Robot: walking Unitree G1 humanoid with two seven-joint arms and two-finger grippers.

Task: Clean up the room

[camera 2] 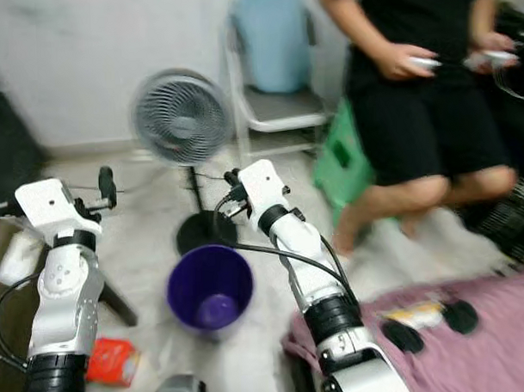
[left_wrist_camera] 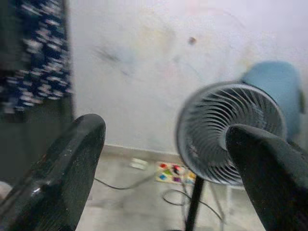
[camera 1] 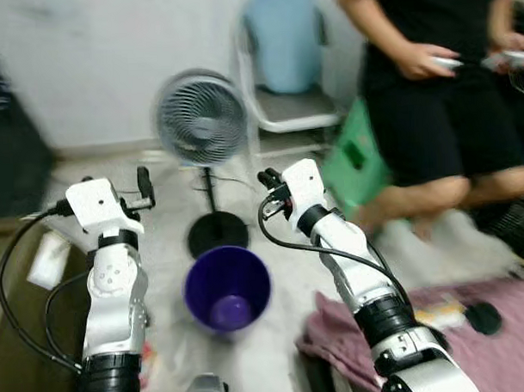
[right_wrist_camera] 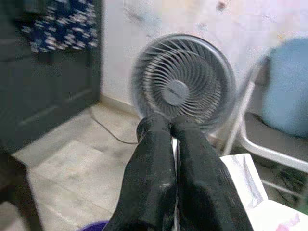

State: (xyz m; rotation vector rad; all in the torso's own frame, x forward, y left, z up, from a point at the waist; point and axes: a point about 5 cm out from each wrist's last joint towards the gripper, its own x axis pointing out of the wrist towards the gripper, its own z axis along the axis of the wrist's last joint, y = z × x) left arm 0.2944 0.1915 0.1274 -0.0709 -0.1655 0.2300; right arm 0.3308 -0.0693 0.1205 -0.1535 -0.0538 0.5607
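Note:
A purple bin (camera 1: 227, 292) stands open on the pale floor between my two arms, in front of the base of a standing fan (camera 1: 201, 119). My right gripper (camera 1: 268, 180) hovers just above and behind the bin's far rim; in the right wrist view its fingers (right_wrist_camera: 159, 159) are pressed together, with a thin white sheet of paper (right_wrist_camera: 240, 178) pinched between them and spreading to one side. My left gripper (camera 1: 144, 187) is raised to the left of the fan, and its fingers (left_wrist_camera: 72, 159) stand wide apart with nothing between them.
A person (camera 1: 431, 95) in black stands at the right, holding controllers. A white chair (camera 1: 288, 66) and a green stool (camera 1: 354, 158) sit behind. A mauve blanket (camera 1: 474, 343) lies at the lower right, and an orange packet (camera 2: 113, 360) on the floor at the left.

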